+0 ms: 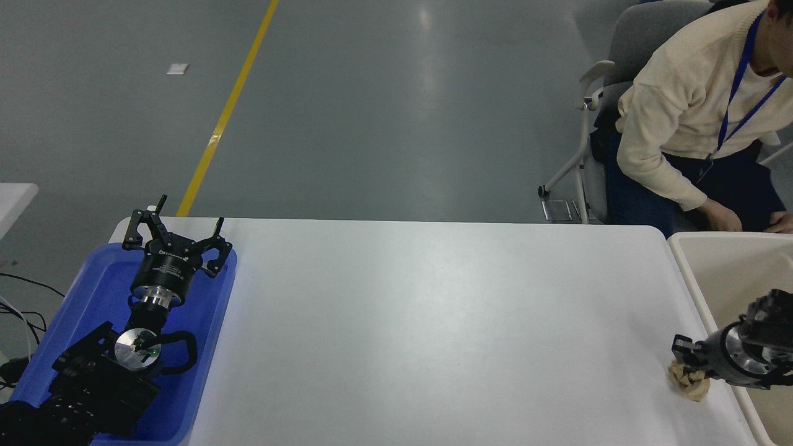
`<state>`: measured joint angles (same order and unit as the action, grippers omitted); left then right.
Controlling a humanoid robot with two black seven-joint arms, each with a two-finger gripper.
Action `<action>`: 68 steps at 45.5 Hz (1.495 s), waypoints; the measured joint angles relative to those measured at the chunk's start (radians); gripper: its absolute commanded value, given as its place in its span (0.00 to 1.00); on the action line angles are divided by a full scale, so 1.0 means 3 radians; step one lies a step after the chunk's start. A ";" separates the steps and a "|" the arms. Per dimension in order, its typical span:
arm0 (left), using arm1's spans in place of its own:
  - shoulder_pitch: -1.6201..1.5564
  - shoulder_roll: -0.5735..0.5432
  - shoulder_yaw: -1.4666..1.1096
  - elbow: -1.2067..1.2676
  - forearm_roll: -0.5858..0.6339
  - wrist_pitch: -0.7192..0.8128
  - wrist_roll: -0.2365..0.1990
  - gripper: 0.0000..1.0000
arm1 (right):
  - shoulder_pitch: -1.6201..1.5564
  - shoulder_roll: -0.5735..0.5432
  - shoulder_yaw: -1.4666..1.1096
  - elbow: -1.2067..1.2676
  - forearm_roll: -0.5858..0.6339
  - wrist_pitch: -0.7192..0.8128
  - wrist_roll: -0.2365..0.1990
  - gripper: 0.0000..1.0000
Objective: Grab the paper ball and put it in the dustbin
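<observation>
At the right edge of the white table [433, 322] I have the right gripper [686, 360] down on the paper ball [691, 383], reaching in from the right across the near rim of the dustbin [694, 291]. The tan, wrinkly wad sits close to the table's near right corner, just beside the bin's left wall and outside it. From my view the black fingers cover the top of the ball and touch it, but their tips are bunched against the paper and I cannot tell whether they are pressed onto it or merely spread around it. I also cannot say if the ball is resting on the surface or slightly lifted. The cream-white bin fills the right margin, and its inside shows pale and smooth where the arm does not block it. Over on my left, the left gripper [175, 228] is parked above the far end of the blue tray [93, 291], its fingers spread wide with nothing between them, the arm lying along the tray toward the lower left corner. Beyond the table's far right, a person in a cream sweater [675, 105] sits on a grey chair [644, 37], leaning forward, one hand [718, 218] near the bin's far rim.
</observation>
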<state>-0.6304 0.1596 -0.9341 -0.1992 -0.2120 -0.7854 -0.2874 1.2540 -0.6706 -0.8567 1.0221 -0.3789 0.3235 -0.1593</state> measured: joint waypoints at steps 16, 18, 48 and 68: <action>0.0000 0.0000 0.0000 0.0002 0.0001 0.0000 0.0001 1.00 | 0.1646 -0.0066 -0.0551 0.0869 -0.0036 0.1093 0.0008 0.00; 0.0000 0.0000 0.0000 0.0001 0.0001 0.0000 0.0001 1.00 | 0.1839 -0.0064 -0.0579 0.0917 -0.0034 0.1185 0.0009 0.00; 0.0000 0.0000 0.0000 0.0003 0.0001 0.0000 0.0002 1.00 | 0.3691 -0.0045 -0.0902 0.1188 0.0044 0.1524 0.0020 0.00; 0.0000 0.0000 0.0000 0.0003 0.0001 0.0000 0.0002 1.00 | 0.3879 -0.0135 -0.1431 0.1137 0.0065 0.1538 0.0020 0.00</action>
<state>-0.6305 0.1595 -0.9342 -0.1982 -0.2117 -0.7854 -0.2868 2.4177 -0.7110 -1.2859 1.3633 -0.3595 0.7848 -0.1534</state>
